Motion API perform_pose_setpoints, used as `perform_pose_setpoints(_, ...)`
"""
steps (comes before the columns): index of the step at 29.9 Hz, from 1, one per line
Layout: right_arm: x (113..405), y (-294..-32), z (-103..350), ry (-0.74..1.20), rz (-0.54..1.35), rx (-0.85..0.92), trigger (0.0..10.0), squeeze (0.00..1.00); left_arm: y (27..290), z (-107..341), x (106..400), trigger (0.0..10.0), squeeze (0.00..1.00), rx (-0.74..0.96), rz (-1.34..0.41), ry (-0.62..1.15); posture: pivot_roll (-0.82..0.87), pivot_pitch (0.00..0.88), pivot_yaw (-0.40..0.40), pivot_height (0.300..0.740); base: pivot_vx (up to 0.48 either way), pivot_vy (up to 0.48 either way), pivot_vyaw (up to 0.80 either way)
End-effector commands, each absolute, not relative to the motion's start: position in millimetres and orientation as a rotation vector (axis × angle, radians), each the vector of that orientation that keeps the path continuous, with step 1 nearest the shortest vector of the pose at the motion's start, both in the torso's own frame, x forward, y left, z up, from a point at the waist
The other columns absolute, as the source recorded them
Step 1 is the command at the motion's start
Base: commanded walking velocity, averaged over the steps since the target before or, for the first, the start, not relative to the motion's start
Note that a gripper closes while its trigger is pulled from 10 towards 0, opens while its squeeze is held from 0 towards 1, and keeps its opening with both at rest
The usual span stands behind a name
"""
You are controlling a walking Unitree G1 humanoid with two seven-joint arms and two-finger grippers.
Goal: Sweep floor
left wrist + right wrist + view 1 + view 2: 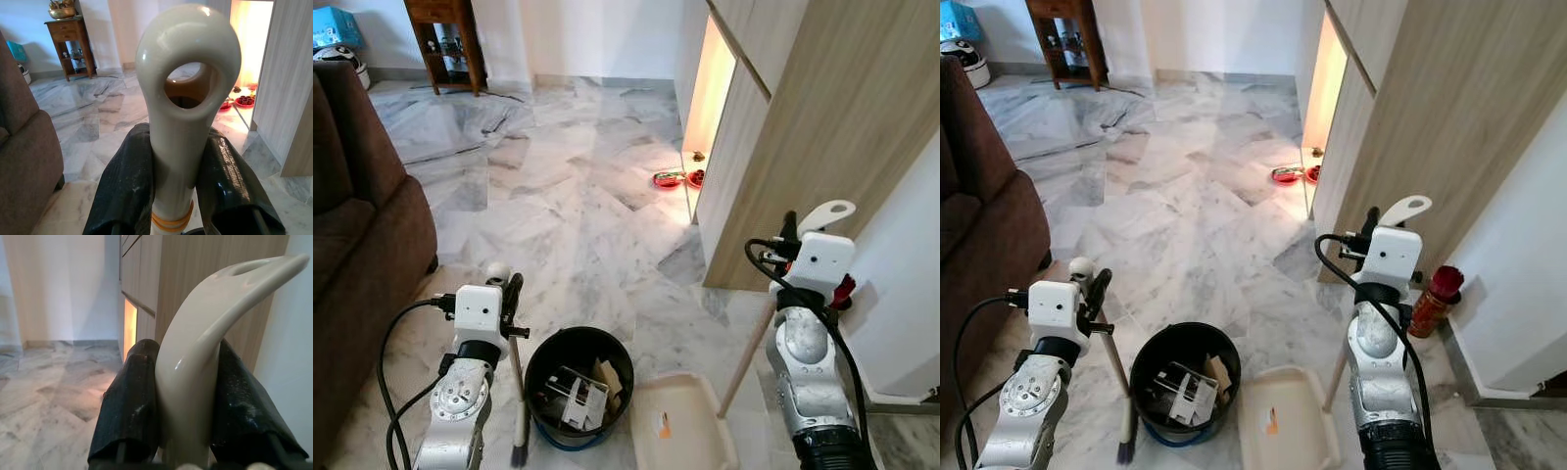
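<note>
1. Broom (518, 392): you have one, upright just left of the bin, its cream grip clamped between your left gripper's (171, 196) two fingers.
2. One black bin (578, 387) sits on the floor (558, 196) between your arms, scraps inside.
3. One dustpan (680, 421) lies right of the bin; your right gripper (188, 426) is closed on its curved handle.

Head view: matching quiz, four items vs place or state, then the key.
1 broom
2 dustpan
3 black bin
4 red dishes

A on the floor by the lit cabinet opening
B handle clamped in the left gripper
C holds paper scraps
D handle clamped in the right gripper

Pairs: 1-B, 2-D, 3-C, 4-A
</note>
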State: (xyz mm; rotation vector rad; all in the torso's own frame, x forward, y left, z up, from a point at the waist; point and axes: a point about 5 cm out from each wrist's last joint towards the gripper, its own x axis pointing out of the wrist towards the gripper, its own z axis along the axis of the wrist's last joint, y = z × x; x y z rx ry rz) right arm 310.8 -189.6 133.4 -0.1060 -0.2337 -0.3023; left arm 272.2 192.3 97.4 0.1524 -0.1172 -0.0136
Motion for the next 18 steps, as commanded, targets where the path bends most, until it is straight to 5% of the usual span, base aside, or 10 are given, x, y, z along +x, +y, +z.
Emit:
perform_pose_setpoints(1, 310.0, -194.2, 138.5, -0.269, -0.317, -0.101, 10.0, 0.00, 184.5, 106.8, 274.8, 10.0, 0.00, 0.121, -0.049, -0.163, -0.08, 0.000, -0.045, 0.740, 0.000, 0.000, 0.00)
perform_pose_setpoints(18, 308.8, -195.2, 131.0, -0.256, -0.307, -0.094, 10.0, 0.00, 180.6, 102.1, 273.2, 10.0, 0.00, 0.108, -0.097, -0.133, -0.09, 0.000, -0.030, 0.740, 0.000, 0.000, 0.00)
